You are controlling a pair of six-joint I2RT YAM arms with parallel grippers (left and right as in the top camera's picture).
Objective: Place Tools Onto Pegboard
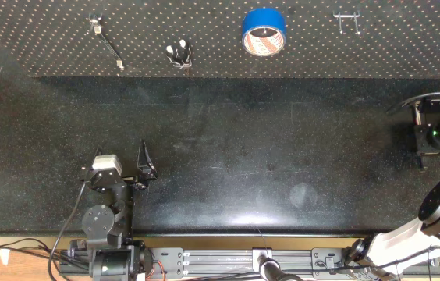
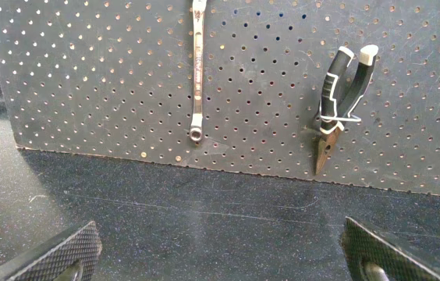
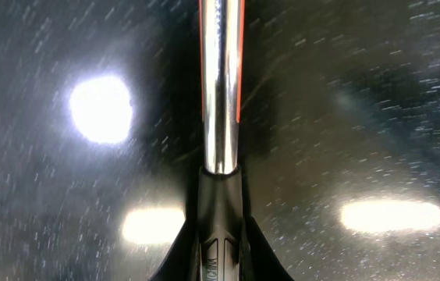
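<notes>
Your left hand (image 1: 121, 156) rests released, fingers wide apart, at 8 o'clock on the worktop (image 1: 243, 140). Your right hand (image 1: 423, 136) is at 3 o'clock, holding a chrome-shafted tool (image 3: 220, 94). At 12 o'clock, the pegboard (image 1: 40, 39) carries a wrench (image 1: 109, 43), pliers (image 1: 179, 54) and 1 blue tape roll (image 1: 264, 31).

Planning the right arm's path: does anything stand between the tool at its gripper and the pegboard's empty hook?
Nothing visible does. The blue tape hangs left of the empty hook, off the line from the right gripper.
</notes>
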